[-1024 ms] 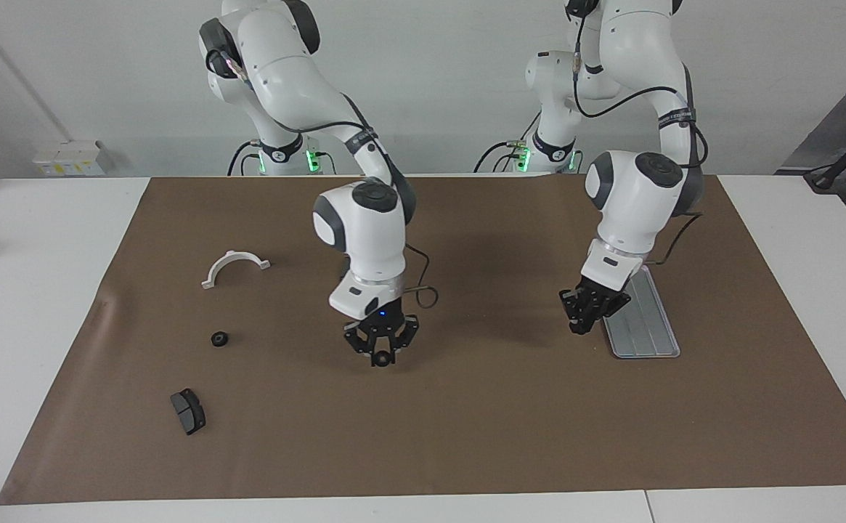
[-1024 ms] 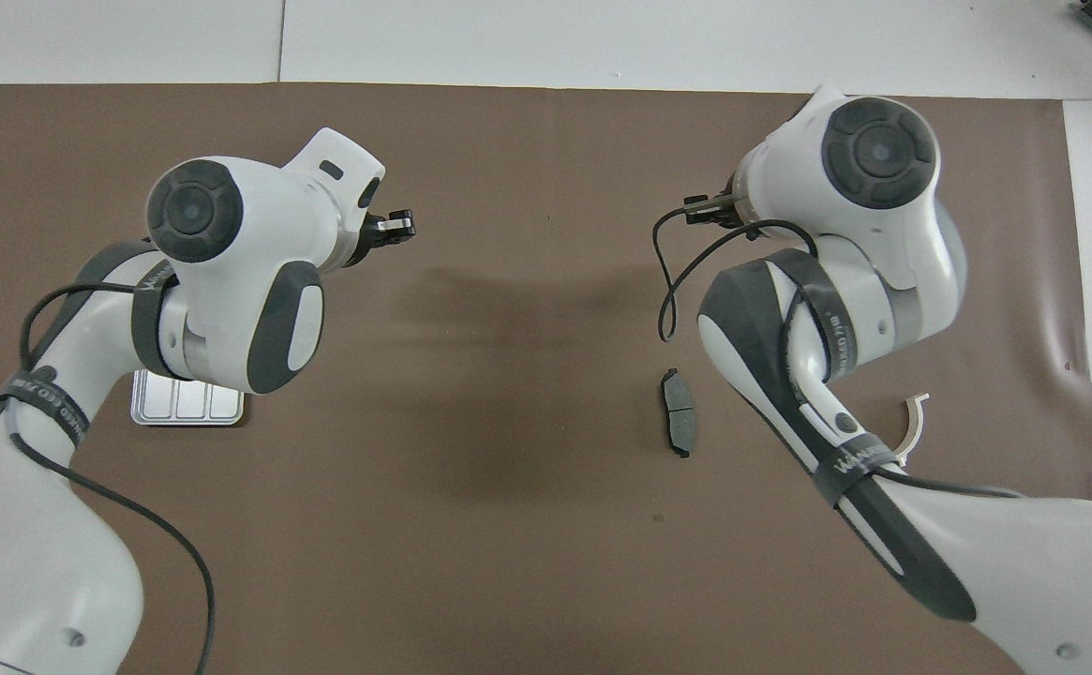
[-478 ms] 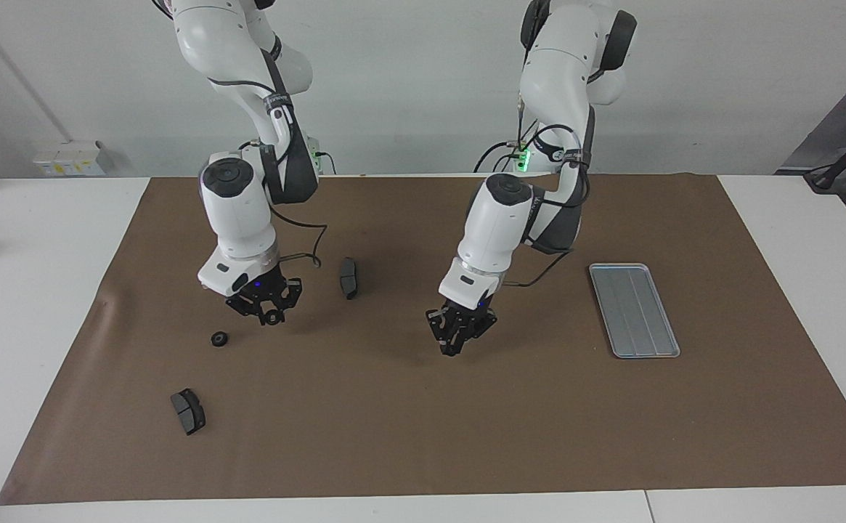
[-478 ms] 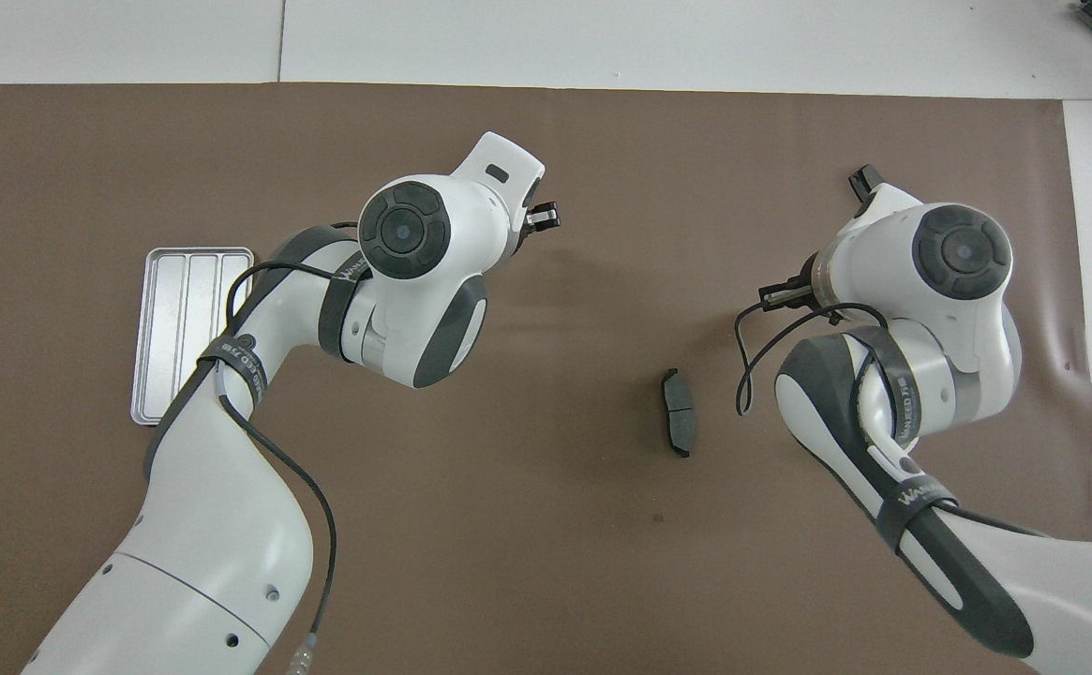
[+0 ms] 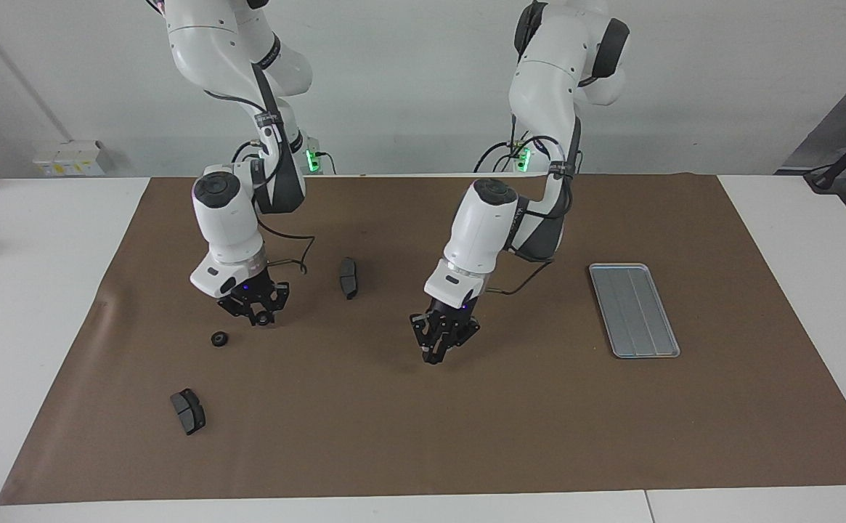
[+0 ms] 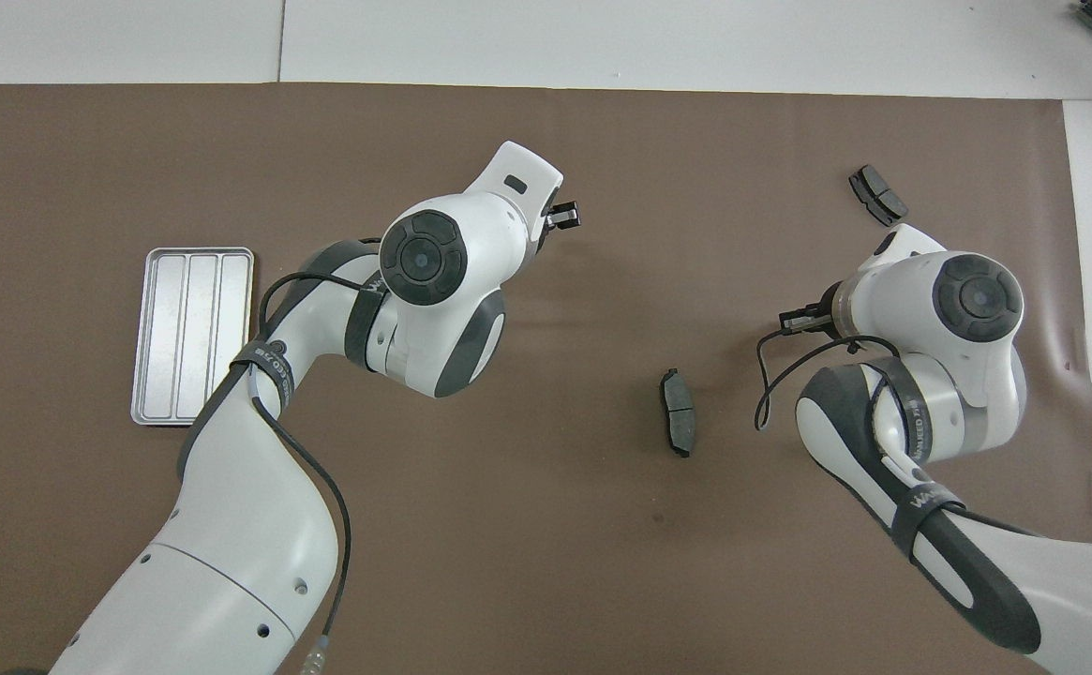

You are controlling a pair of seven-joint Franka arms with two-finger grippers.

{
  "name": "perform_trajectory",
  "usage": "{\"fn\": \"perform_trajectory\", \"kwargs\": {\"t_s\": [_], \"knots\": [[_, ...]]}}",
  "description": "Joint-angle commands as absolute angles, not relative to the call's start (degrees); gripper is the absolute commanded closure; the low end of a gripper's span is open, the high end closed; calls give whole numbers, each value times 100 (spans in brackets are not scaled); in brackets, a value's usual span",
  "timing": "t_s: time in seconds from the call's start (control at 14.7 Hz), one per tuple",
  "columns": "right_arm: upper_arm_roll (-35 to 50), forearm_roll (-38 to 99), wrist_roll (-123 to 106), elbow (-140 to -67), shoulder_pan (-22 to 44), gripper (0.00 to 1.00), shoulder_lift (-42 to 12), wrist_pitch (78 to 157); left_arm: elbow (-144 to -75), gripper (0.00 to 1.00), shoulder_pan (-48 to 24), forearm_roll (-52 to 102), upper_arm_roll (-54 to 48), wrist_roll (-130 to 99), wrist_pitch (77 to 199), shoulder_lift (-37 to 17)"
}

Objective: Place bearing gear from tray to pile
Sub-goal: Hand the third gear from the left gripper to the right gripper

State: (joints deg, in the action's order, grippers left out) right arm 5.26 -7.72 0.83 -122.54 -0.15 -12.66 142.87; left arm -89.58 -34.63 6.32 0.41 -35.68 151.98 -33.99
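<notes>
The silver tray (image 5: 634, 311) lies on the brown mat at the left arm's end, with nothing in it; it also shows in the overhead view (image 6: 191, 336). One black ring gear (image 5: 219, 338) lies on the mat at the right arm's end. My right gripper (image 5: 258, 317) hangs low over the mat just beside that gear and is opening around another small black gear (image 5: 263, 319). In the overhead view the right wrist hides both gears. My left gripper (image 5: 433, 351) hangs low over the middle of the mat, and its tip shows in the overhead view (image 6: 564, 216).
One dark grey pad (image 5: 348, 277) lies between the two arms, also in the overhead view (image 6: 678, 424). A second pad (image 5: 188, 410) lies farther from the robots than the gear, also in the overhead view (image 6: 877, 195). The right arm hides the white bracket.
My right gripper has moved a little toward the right arm's end with the gear, closer to the gear on the mat. My left gripper has shifted slightly toward the mat's middle.
</notes>
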Motion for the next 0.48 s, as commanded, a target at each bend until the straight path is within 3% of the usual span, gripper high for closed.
{"fn": "perform_trajectory", "kwargs": {"t_s": [0.0,0.14,0.2,0.27,0.34,0.41], "knots": [[633,-615,-9,-12297,-123,0,-1081,14326,-9211,94,-3630,721,79,-3542,15503,-3384],[633,-615,157,-11929,-114,0,-1081,14195,-9237,74,-3639,721,-8,-3551,15557,-3375],[633,-615,263,-11709,-106,0,-1081,14116,-9281,44,-3708,729,-9,-3559,15574,-3358],[633,-615,412,-11463,-71,0,-1107,14011,-9281,7,-3744,729,-9,-3603,15635,-3349],[642,-615,596,-11200,-44,0,-1194,13862,-9246,0,-3744,738,-9,-3638,15636,-3349],[668,-615,772,-10936,-27,0,-1291,13695,-9229,0,-3744,738,9,-3682,15549,-3340]]}}
